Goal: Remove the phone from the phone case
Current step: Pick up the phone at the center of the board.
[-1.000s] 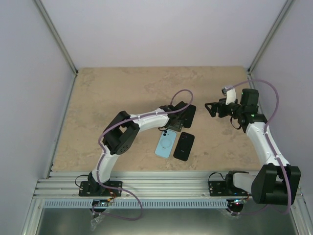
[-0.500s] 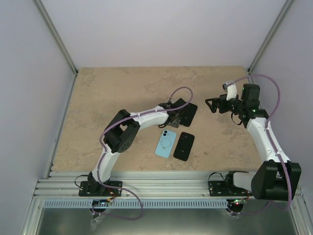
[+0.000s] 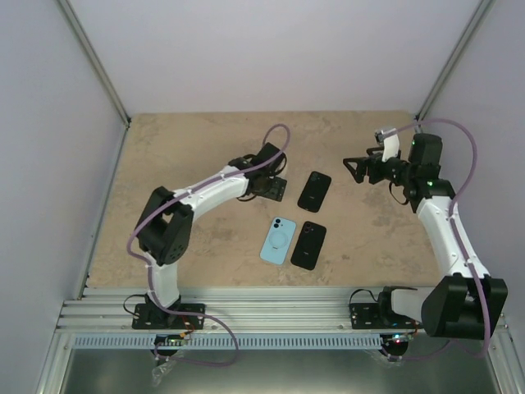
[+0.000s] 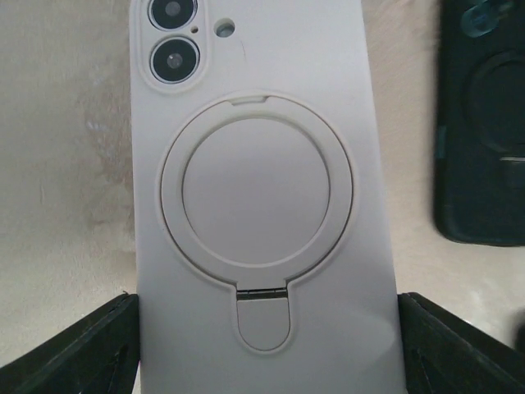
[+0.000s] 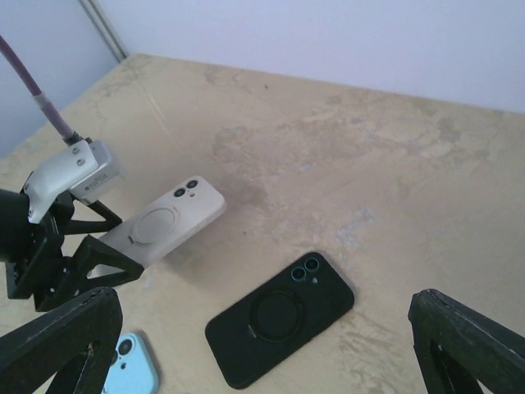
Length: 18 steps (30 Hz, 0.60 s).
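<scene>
The cream silicone phone case with a round ring stand on its back (image 4: 258,164) is gripped across its width by the left gripper (image 3: 271,187), one black finger (image 4: 66,345) pressed to each long edge, and is carried tilted above the beige stone-patterned tabletop (image 3: 189,139), left of centre. Two camera lenses of the phone (image 4: 174,59) are seen in the case's cutout, so the phone is judged to be inside it; none of the extraction has been done, and the case has yet to be peeled off the phone. The right gripper (image 3: 351,172) is spread wide and empty, well to the right. On the tabletop are laid a black ring-backed handset (image 5: 279,327), a second black handset (image 3: 308,245) and, just beside that, a light blue handset (image 3: 279,240)
</scene>
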Each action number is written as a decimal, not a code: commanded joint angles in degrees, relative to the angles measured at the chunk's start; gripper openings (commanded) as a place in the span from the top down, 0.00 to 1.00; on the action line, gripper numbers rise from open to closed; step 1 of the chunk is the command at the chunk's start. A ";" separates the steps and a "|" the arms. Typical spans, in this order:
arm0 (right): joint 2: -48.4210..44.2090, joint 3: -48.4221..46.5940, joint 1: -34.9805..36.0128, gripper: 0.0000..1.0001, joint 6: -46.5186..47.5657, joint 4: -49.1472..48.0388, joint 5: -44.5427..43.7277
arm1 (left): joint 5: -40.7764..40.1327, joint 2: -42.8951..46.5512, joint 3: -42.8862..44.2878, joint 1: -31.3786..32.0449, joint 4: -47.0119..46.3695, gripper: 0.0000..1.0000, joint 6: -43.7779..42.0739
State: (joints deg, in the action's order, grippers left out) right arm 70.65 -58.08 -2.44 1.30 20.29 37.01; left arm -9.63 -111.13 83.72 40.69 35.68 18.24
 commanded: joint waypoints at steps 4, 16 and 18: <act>-6.00 0.38 1.29 0.02 1.28 -6.49 5.42 | 13.69 10.79 -1.83 -3.18 -3.71 0.49 -6.47; -3.66 -7.67 3.17 0.02 16.98 2.05 7.88 | 36.51 24.99 -6.70 -8.13 -5.49 0.49 -14.89; -4.14 -9.53 4.08 0.02 21.81 4.14 7.95 | 40.62 26.52 -7.17 -9.09 -4.98 0.49 -15.47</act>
State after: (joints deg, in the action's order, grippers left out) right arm 66.76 -63.61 0.12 11.97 19.55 43.99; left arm 19.70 -88.84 76.99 32.88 34.00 6.44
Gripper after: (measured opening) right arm 0.976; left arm 0.821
